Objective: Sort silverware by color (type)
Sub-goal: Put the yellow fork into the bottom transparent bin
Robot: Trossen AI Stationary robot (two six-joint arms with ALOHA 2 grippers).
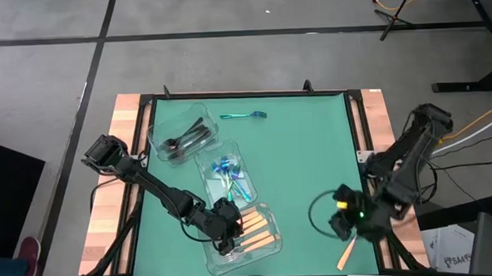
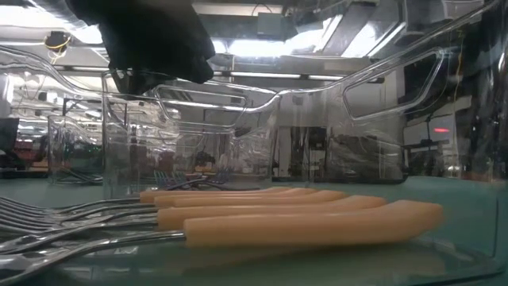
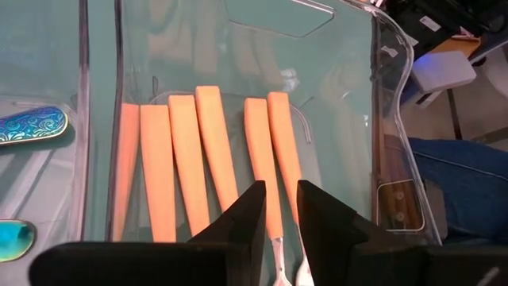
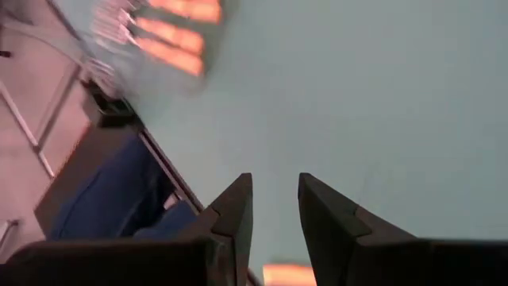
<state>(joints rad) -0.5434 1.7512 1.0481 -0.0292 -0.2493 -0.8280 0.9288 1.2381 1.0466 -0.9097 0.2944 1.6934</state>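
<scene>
Black silverware (image 1: 186, 141): gathered in the far clear container (image 1: 164, 122), at the table's left.
Iridescent silverware (image 1: 231, 176): gathered in the middle container (image 1: 206, 166).
Orange-handled silverware (image 1: 258, 229): six handles side by side in the near container (image 1: 272, 248), seen plainly in the left wrist view (image 3: 208, 151).
Stray teal utensil (image 1: 243, 116): alone on the green table (image 1: 306, 169), near the far edge, unsorted.
Stray orange-handled piece (image 1: 347, 254): at the near right table edge, just beside the right claw, unsorted.
Progress: nearly done by the look of it; two strays left.
Left claw (image 3: 276, 208): poised over the near container, fingers narrowly parted, gripping nothing visible; utensil necks show just below the gap.
Right claw (image 4: 274, 202): well above bare table at the near right, narrow gap, empty; an orange tip shows just below it.
</scene>
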